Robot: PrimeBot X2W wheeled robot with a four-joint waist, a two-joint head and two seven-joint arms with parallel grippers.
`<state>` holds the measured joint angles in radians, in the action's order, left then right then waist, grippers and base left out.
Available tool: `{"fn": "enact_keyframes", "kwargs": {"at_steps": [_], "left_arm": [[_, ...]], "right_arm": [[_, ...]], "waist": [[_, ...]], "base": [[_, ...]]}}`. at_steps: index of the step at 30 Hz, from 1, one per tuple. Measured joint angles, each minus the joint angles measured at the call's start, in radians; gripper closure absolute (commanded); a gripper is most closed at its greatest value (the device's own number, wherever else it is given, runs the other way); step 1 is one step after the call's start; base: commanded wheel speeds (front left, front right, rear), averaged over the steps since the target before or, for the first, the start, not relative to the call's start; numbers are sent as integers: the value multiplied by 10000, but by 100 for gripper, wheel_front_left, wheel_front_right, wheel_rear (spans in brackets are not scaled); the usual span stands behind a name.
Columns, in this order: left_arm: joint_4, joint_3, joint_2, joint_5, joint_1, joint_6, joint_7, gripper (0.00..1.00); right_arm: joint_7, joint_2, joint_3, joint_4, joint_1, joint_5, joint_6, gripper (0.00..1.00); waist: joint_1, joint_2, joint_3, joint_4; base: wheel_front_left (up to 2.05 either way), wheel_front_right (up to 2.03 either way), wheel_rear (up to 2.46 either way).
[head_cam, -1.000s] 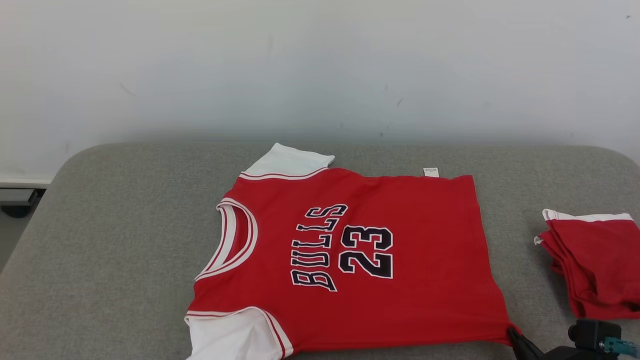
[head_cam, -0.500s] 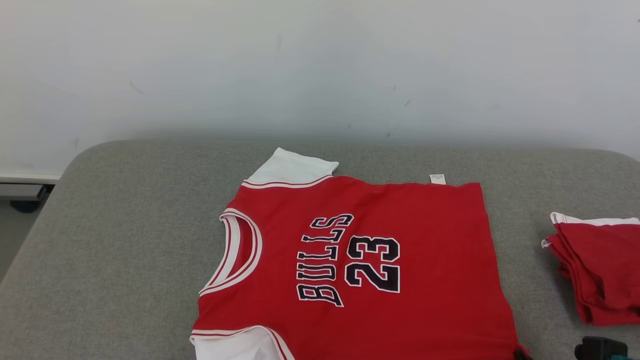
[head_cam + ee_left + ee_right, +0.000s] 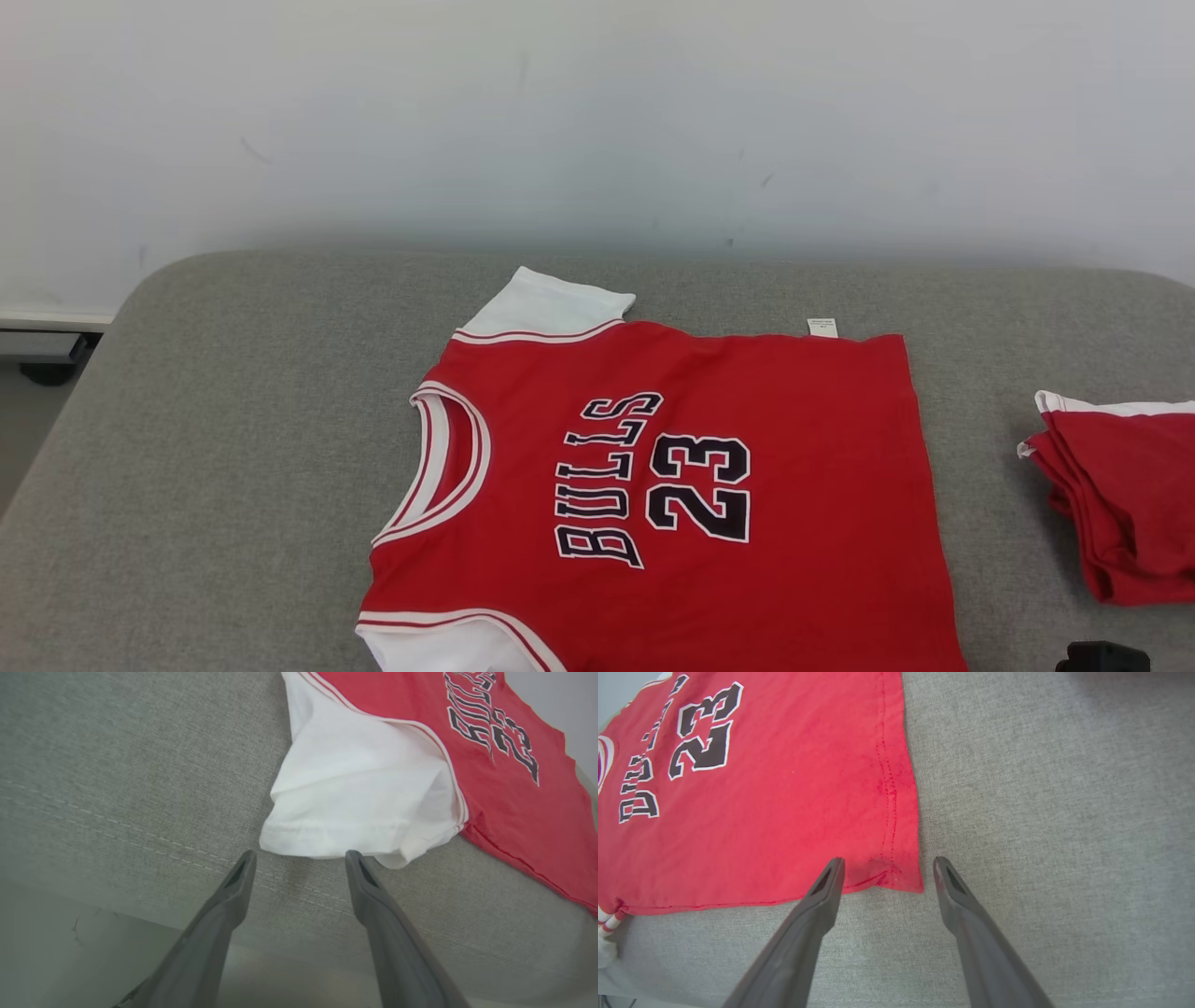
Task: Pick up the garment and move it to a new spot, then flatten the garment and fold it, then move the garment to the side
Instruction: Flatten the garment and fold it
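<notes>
**Jersey spread flat, both grippers wide at its near edge**

A red short-sleeved jersey with white sleeves and dark "BULLS 23" lettering [image 3: 803, 523] lies face up and spread flat on a grey woven fabric surface [image 3: 233, 448]. Its neck opening points to the robot's left and its bottom hem to the right. The far white sleeve [image 3: 546, 303] lies towards the pale wall [image 3: 597, 112], and a small white label [image 3: 822, 327] sticks out at the far side seam near the hem. To the right, well apart from the jersey, sits a folded pile of red cloth with a white edge [image 3: 1130, 504].

In the left wrist view, the left gripper [image 3: 301, 855] has its two dark fingers spread wide, the tips at the hemmed edge of the near white sleeve [image 3: 359, 793], which is a little rumpled. In the right wrist view, the right gripper [image 3: 888, 861] is equally wide, and the near hem corner [image 3: 901, 877] of the jersey lies flat on the grey surface between its fingertips. Whether any fingertip actually touches the cloth is hard to tell from these angles.
</notes>
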<state>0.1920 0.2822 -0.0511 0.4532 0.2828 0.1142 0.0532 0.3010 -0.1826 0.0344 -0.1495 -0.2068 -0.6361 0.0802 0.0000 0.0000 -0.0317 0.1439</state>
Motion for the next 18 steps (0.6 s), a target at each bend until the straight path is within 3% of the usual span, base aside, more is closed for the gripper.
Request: {"fn": "enact_keyframes", "kwargs": {"at_steps": [5,13,18], "left_arm": [[-96,-326,-13,4,-4,13,19,0],[-1333,-936,-370,-439,-1177,75,-1081,0],[-1471,-736,-775,-637,-2205,-370,-1103,0]], "right_arm": [[50,-186,-104,249,-139,270,102,0],[-945,-148,-556,988,550,591,253,0],[-1538,58,-495,1352,1128,834,255,0]], "waist": [[0,0,20,-10],[0,0,-167,-97],[0,0,-332,-237]], "base": [[0,0,0],[0,0,0],[0,0,0]]}}
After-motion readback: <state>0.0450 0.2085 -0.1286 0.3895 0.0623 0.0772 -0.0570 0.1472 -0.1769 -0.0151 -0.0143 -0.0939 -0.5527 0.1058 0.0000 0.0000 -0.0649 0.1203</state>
